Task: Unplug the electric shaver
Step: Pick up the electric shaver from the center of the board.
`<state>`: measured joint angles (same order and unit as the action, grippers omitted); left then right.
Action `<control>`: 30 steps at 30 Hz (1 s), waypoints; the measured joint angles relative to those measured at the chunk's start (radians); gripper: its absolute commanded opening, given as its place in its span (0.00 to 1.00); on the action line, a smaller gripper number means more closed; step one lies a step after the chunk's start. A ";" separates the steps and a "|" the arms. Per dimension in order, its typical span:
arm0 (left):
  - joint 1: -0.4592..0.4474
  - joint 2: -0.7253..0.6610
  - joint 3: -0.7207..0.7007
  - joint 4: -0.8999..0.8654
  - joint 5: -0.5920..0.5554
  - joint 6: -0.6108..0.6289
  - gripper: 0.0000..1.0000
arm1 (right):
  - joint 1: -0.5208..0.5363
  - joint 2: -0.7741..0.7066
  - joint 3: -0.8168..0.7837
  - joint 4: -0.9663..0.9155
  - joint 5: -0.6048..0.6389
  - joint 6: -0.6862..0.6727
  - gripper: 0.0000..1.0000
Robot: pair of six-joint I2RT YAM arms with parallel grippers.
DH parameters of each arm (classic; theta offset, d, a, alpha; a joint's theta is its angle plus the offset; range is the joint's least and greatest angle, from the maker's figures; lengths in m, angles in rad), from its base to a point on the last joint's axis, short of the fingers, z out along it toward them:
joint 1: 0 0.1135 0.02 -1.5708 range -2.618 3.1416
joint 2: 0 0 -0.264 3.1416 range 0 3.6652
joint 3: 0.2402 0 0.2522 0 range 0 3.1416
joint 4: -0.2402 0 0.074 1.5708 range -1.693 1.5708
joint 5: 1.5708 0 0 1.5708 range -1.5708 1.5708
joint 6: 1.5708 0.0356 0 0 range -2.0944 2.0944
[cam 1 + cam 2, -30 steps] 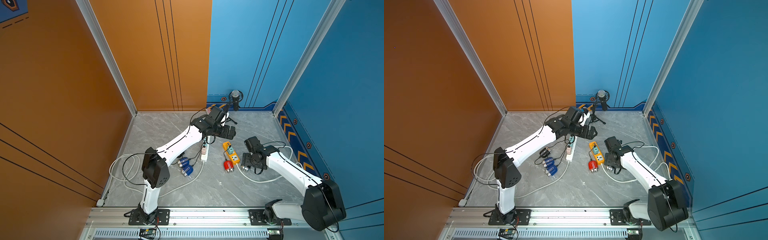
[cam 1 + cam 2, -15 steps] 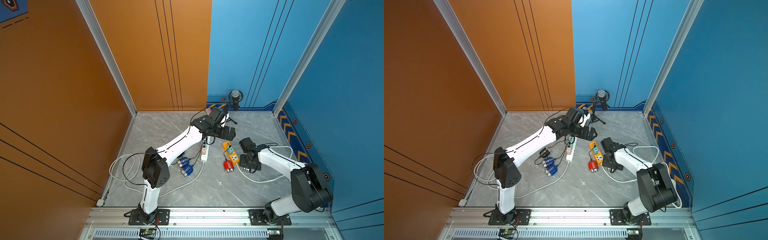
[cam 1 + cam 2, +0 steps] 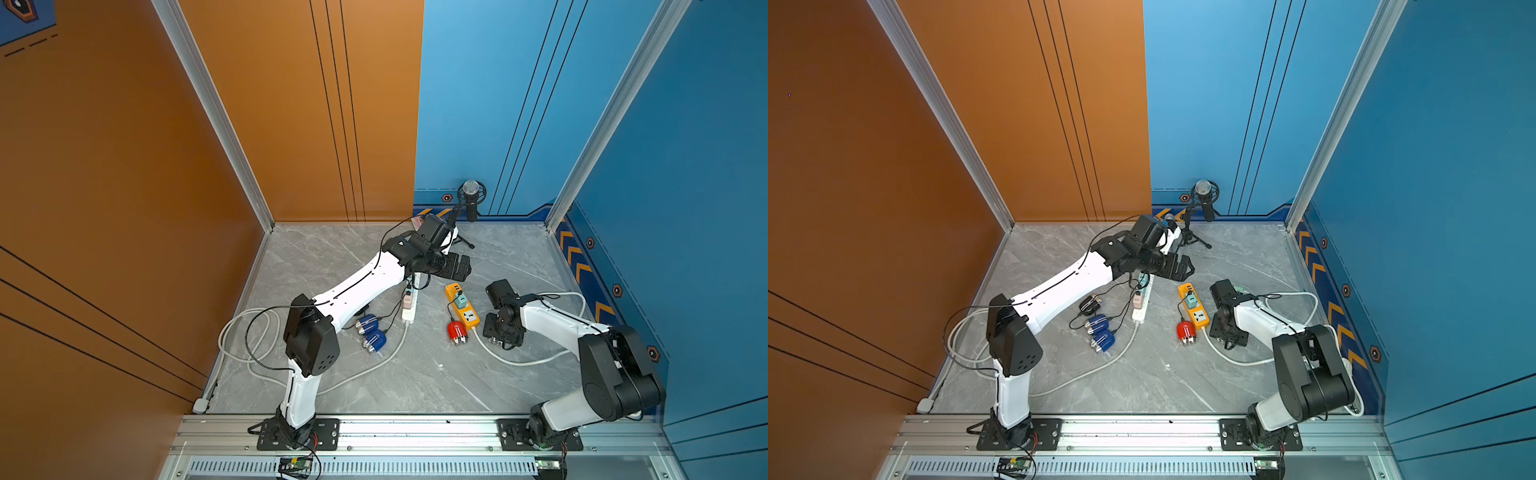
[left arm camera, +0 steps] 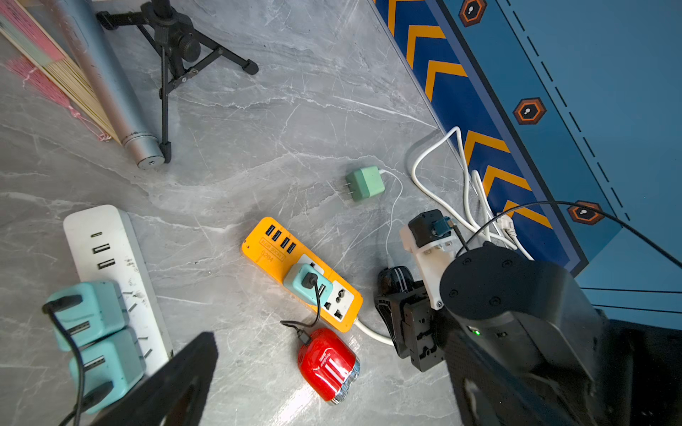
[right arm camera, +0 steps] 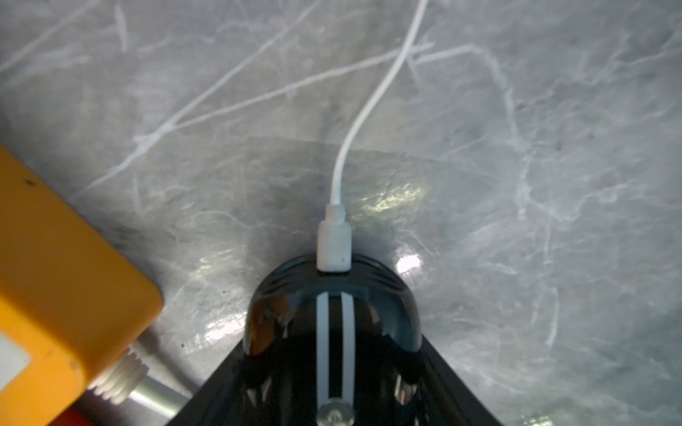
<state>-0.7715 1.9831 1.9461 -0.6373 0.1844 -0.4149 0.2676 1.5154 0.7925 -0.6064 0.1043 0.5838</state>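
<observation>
currently | black shaver (image 5: 332, 324) between right claw's (image 3: 500, 332) jaws, 4 o'clock of orange strip (image 3: 462, 305) in a top view, clamp unclear | left claw (image 3: 459, 268) wide open, empty | green adapter (image 4: 365, 183) out of strip; white cable (image 5: 334, 243) not yet pulled from shaver

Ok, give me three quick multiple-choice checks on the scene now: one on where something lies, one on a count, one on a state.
1. Where is the red shaver?
A) beside the cable end of the orange power strip
B) on top of it
C) nowhere near it

2. How many blue shavers are out?
A) one
B) two
C) three

3. The white cable at the black shaver is:
A) plugged in
B) pulled out
C) missing

Answers:
1 A, the left wrist view shows it right beside that end.
2 B, both top views show a pair side by side.
3 A, the right wrist view shows its connector seated in the shaver.
</observation>
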 measured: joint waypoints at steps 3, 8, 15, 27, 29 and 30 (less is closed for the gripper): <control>-0.002 0.000 0.000 0.000 0.000 0.000 0.99 | -0.008 0.004 0.002 0.007 -0.003 -0.016 0.70; -0.002 0.000 0.000 0.000 0.000 -0.001 0.98 | -0.013 0.010 0.005 0.014 -0.005 -0.036 0.68; -0.007 0.000 0.000 0.000 0.000 -0.001 0.96 | -0.014 0.013 0.007 0.025 -0.006 -0.058 0.55; -0.008 0.053 0.028 -0.003 0.096 -0.024 0.94 | -0.017 -0.098 -0.014 -0.003 -0.037 -0.095 0.48; -0.008 0.076 0.046 -0.004 0.135 -0.037 0.94 | -0.019 -0.172 -0.027 -0.008 -0.055 -0.110 0.48; -0.010 0.089 0.055 -0.004 0.157 -0.046 0.94 | -0.019 -0.207 -0.034 -0.011 -0.062 -0.117 0.47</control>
<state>-0.7811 2.0720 2.0014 -0.6411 0.3412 -0.4606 0.2481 1.3087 0.7589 -0.6170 0.0422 0.4667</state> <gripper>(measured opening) 0.937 0.609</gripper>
